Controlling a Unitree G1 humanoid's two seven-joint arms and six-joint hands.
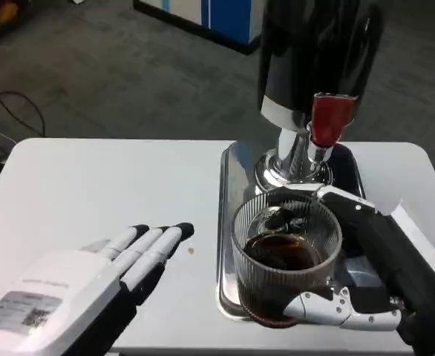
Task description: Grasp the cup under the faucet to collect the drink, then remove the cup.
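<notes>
Head view shows the table (pixel 91 185) from above, and the scene is read from left to right. At the near left, the left hand (pixel 76 285) is laid over the bare tabletop with its fingers (pixel 152 245) held straight and close together, pointed to the far right, and nothing is held in it. Just beyond the fingertips a small brown speck (pixel 191 251) is seen on the white surface. Further right, a metal tray (pixel 225 222) is set on the table, and above its near part the cup (pixel 286 256) is held in the air, upright, clear and ribbed, with dark drink pooled in its bottom. The cup is wrapped by the right hand (pixel 351 256): one finger is curved around the far rim and another around the near base, so the glass is enclosed between them, with the palm to its right. Beyond the cup, at the far end of the tray, the faucet (pixel 327 122) with its red handle is hung from the dark dispenser (pixel 314 52). The cup appears to be slightly nearer than the spout. The removal is judged to turn on this: the cup is already within the right fingers, well apart from the left hand, and would be drawn nearward, kept upright.
</notes>
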